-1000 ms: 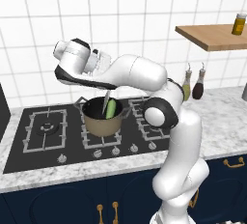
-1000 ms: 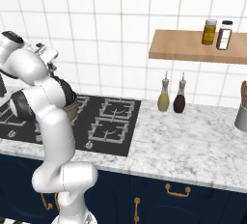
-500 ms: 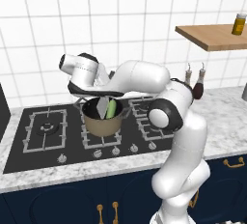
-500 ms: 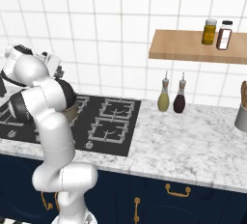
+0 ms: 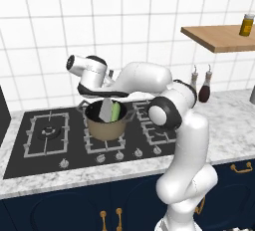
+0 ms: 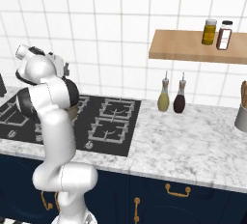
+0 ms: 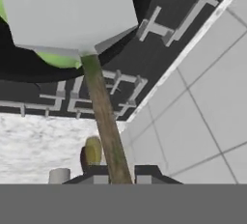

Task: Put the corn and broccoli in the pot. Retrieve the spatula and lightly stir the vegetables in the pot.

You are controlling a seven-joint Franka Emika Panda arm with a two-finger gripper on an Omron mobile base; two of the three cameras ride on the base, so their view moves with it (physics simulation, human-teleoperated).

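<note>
The gripper (image 7: pixel 119 172) is clamped on the thin brownish handle of the spatula (image 7: pixel 72 13), which runs straight out from between the two dark finger tips to the pale grey blade at its far end. In the hand view a strip of light green, probably the corn (image 7: pixel 60 59), peeks out from under the blade's near edge, with the dark inside of the pot (image 7: pixel 29 71) around it.

From the left base view the hand sits just above and behind the pot (image 5: pixel 105 128), which stands on the black hob (image 5: pixel 45 140) directly below the gripper. The spatula blade (image 5: pixel 106 111) leans inside the pot, and the corn (image 5: pixel 116 111) stands tilted just beside it, both poking above the dark rim. Two bottles (image 6: pixel 171 100) stand on the marble table (image 6: pixel 193 136), well off to the gripper's side.
</note>
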